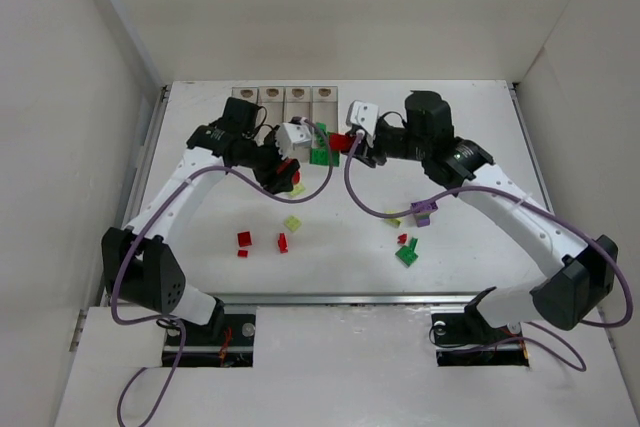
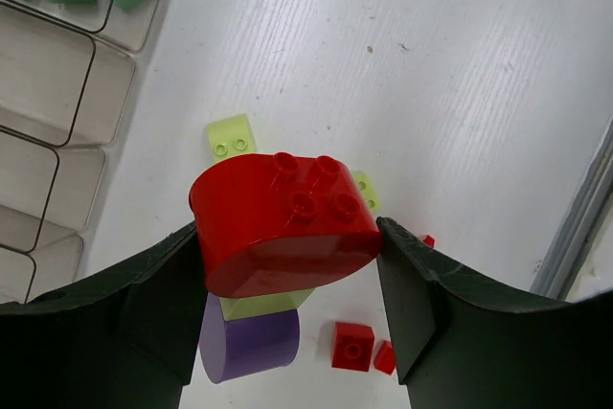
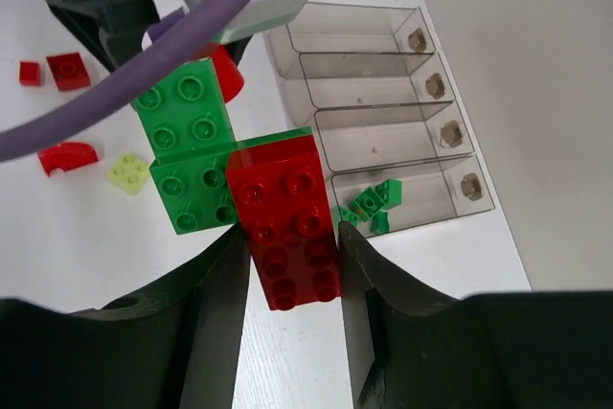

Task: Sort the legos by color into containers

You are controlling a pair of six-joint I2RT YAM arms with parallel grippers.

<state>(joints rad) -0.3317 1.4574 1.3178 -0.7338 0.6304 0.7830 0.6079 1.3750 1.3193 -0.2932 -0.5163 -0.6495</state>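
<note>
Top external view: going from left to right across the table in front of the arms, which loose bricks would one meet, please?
Square red brick → yellow-green brick → green brick. The bricks whose places overlap these are left out.

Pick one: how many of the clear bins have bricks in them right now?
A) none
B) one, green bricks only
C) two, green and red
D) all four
B: in the right wrist view only the end bin holds anything, a few green bricks, while the other three bins show bare floors.
</note>
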